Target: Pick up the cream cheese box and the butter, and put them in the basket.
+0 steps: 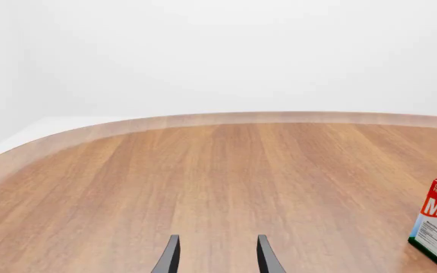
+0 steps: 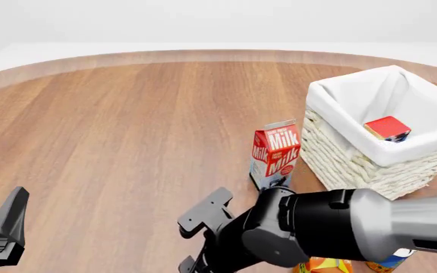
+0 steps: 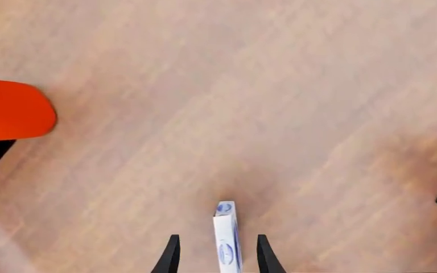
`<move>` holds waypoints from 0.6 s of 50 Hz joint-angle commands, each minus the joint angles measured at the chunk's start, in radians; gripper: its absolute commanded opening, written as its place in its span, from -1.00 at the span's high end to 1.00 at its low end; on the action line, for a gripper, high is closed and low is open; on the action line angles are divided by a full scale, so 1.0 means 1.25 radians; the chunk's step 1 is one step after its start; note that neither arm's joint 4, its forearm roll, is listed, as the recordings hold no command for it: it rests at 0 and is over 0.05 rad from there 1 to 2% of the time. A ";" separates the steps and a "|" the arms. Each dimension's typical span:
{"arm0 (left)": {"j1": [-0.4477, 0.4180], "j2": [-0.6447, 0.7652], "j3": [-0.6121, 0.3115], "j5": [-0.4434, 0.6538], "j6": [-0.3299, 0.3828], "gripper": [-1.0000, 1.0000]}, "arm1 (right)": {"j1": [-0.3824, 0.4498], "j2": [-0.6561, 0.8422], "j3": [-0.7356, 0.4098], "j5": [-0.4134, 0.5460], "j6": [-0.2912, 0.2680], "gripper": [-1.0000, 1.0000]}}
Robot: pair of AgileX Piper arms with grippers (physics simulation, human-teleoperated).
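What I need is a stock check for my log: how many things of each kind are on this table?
Baskets: 1, the basket.
Cartons: 2, the milk carton and the orange juice carton, mostly hidden.
Boxes: 2, the butter in the basket and the cream cheese box.
Cans: 1, the blue can, barely showing.
Total: 6.

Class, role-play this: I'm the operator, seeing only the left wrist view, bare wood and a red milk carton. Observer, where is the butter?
Observer: The oblong red-and-blue butter box lies inside the off-white wicker basket.
Operator: And the cream cheese?
Observer: The small flat white cream cheese box sits within the right end effector.
Operator: Gripped?
Observer: No, a gap shows on each side of it.
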 commanded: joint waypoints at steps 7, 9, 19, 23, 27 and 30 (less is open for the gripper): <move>0.000 0.000 0.000 0.000 0.000 -1.00 | -0.005 0.010 0.022 -0.027 0.009 -1.00; 0.000 0.000 0.000 0.000 0.000 -1.00 | -0.004 0.012 0.025 -0.031 0.010 -1.00; 0.000 0.000 0.000 0.000 0.000 -1.00 | -0.008 0.021 0.036 -0.049 0.017 -1.00; 0.000 0.000 0.000 0.000 0.000 -1.00 | -0.014 0.025 0.040 -0.056 0.016 -1.00; 0.000 0.000 0.000 0.000 0.000 -1.00 | -0.009 0.033 0.045 -0.067 0.024 -1.00; 0.000 0.000 0.000 0.000 0.000 -1.00 | -0.008 0.035 0.045 -0.071 0.028 -1.00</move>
